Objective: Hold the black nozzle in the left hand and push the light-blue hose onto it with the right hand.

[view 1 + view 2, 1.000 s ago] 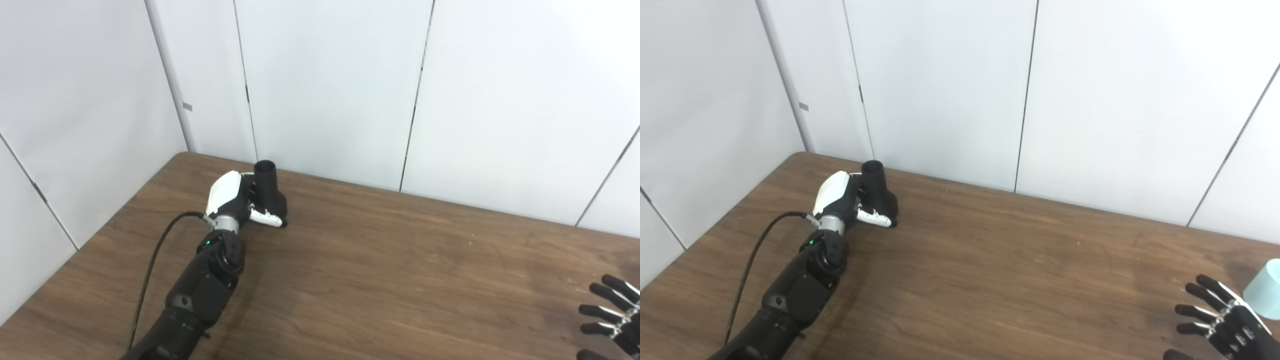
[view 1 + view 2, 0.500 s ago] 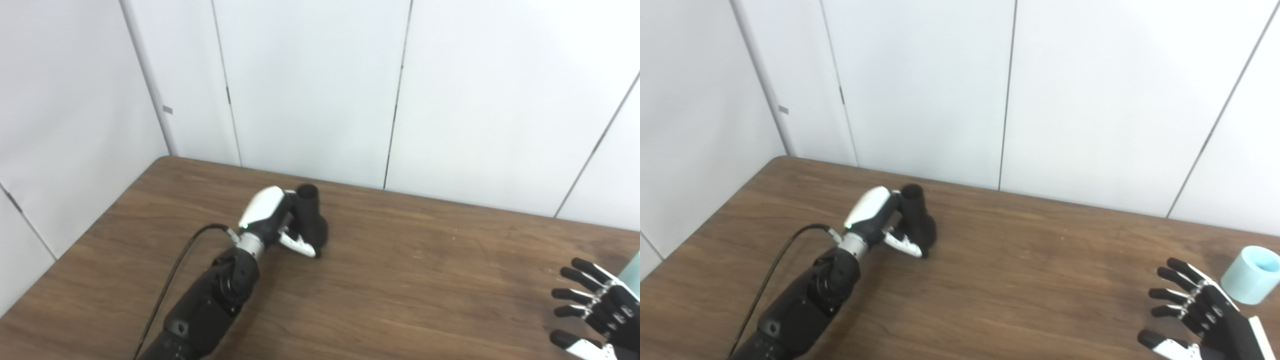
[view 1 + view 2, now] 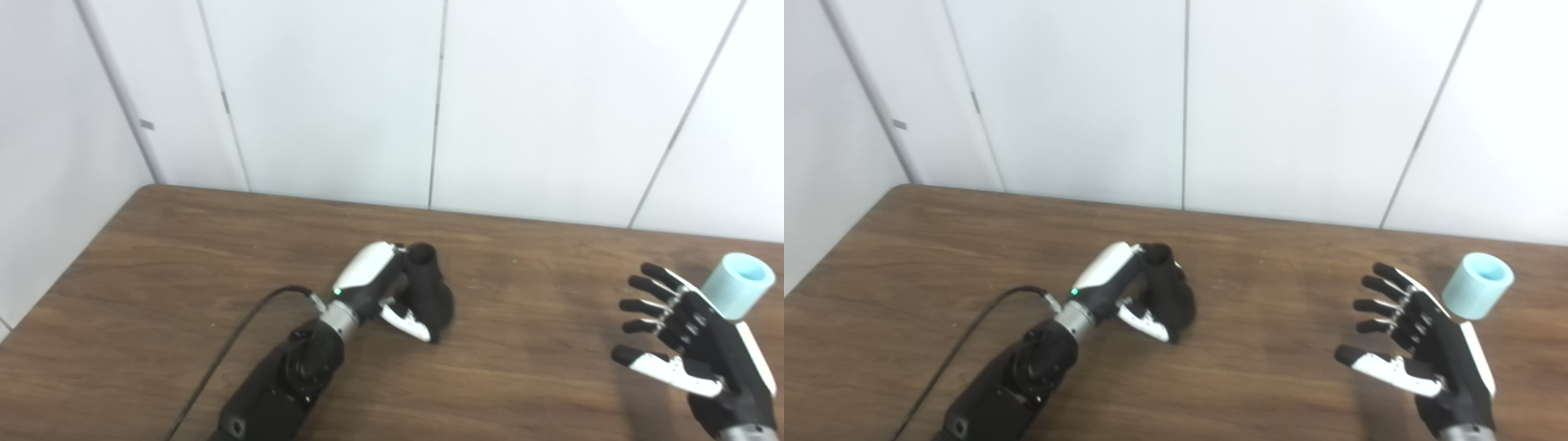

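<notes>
1. Left eye view: the left robot hand (image 3: 392, 294) is wrapped around the black nozzle (image 3: 429, 294), fingers curled round its far side and the white-tipped thumb across its front.
2. The nozzle stands near the middle of the brown wooden counter (image 3: 184, 257), its open round mouth pointing up and a little away, its wider base low at the counter; whether the base touches the surface cannot be told.
3. A black cable (image 3: 245, 324) runs from the left wrist down toward the bottom edge.
4. The right robot hand (image 3: 692, 343) is spread wide and holds nothing, fingers apart and pointing up and left.
5. The light-blue hose (image 3: 738, 285), a short tube, lies tilted on the counter just behind that hand; the fingers partly cover its lower edge here.
6. Right eye view: the left robot hand (image 3: 1118, 288) grips the nozzle (image 3: 1170, 294) the same way, mouth upward.
7. The right robot hand (image 3: 1421, 343) is open, and a clear strip of counter (image 3: 1274, 367) separates its fingertips from the hose (image 3: 1479, 285), which sits apart at the right, open end facing up and right.
8. White wall panels (image 3: 1182, 92) rise behind the counter.
</notes>
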`<action>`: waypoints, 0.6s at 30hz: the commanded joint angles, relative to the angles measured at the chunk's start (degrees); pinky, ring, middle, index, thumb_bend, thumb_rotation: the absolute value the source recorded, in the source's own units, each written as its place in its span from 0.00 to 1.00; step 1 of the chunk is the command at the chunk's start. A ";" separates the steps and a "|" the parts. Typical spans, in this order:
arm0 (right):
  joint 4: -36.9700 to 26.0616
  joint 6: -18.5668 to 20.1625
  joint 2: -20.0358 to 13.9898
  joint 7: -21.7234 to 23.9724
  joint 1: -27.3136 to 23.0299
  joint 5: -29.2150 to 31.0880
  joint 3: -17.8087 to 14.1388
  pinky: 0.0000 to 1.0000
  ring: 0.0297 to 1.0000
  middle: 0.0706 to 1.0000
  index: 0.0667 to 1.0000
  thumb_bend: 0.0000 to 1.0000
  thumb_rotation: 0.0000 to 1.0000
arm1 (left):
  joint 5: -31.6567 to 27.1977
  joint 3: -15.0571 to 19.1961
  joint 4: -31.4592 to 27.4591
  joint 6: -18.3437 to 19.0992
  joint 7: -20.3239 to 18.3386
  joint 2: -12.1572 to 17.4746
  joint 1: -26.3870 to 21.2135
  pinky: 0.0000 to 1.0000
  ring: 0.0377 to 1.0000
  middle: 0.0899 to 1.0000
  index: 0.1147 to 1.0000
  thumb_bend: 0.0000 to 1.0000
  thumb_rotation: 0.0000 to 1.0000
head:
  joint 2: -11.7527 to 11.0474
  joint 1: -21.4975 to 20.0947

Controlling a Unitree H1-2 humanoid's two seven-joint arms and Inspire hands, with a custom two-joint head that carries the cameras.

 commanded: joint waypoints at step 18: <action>-4.06 -1.18 0.52 -1.39 -3.44 -2.31 -0.42 0.50 0.63 0.75 0.76 0.79 0.17 | 4.79 -8.35 6.03 -10.62 -5.30 -2.19 -3.51 0.98 0.57 0.42 0.42 0.53 0.00 | 0.70 -7.66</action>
